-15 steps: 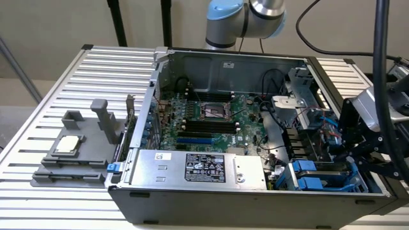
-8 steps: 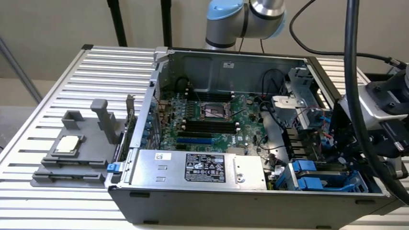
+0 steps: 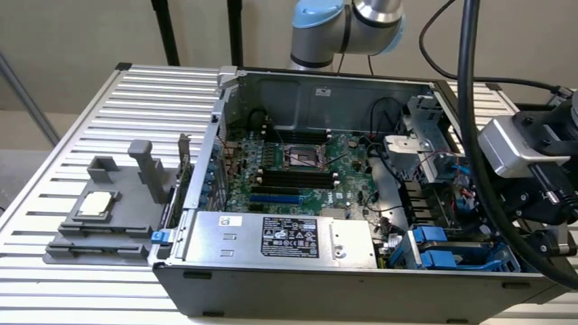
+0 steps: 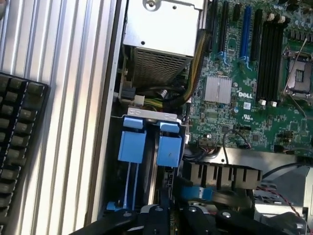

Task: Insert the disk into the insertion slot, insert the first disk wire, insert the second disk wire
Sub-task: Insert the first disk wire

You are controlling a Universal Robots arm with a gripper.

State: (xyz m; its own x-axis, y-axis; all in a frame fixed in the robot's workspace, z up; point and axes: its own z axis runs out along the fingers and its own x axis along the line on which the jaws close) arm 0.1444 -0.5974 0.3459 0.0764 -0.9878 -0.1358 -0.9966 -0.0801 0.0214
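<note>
The insertion slot [image 3: 440, 249] sits at 4 o'clock in the exterior view, in the near corner of the open computer case [image 3: 343, 288]. It is hemmed in by the case's front wall, its side wall, and the silver power-supply box [image 3: 226, 237] at 6 o'clock. The slatted worktop [image 3: 81, 128] lies bare from 9 to 11 o'clock. A grey fixture [image 3: 108, 217] stands on it at 8 o'clock, just beside the case's edge. The case is open upward, and the motherboard [image 3: 298, 169] at its centre has free room above it. The arm [image 3: 348, 27] stands behind the case at 12 o'clock, and its wrist end [image 3: 532, 176] hangs over the case's rim at 3 o'clock.

In the wrist view the fingers [image 4: 162, 196] hover close over the slot. They are drawn almost together, and I cannot tell whether they pinch anything. Two blue carrier fronts [image 4: 132, 144] stand side by side in the slot's mouth with a dark gap between them. I cannot tell which one bears the disk. A blue cable [image 4: 198, 192] curls just beside the fingers.
</note>
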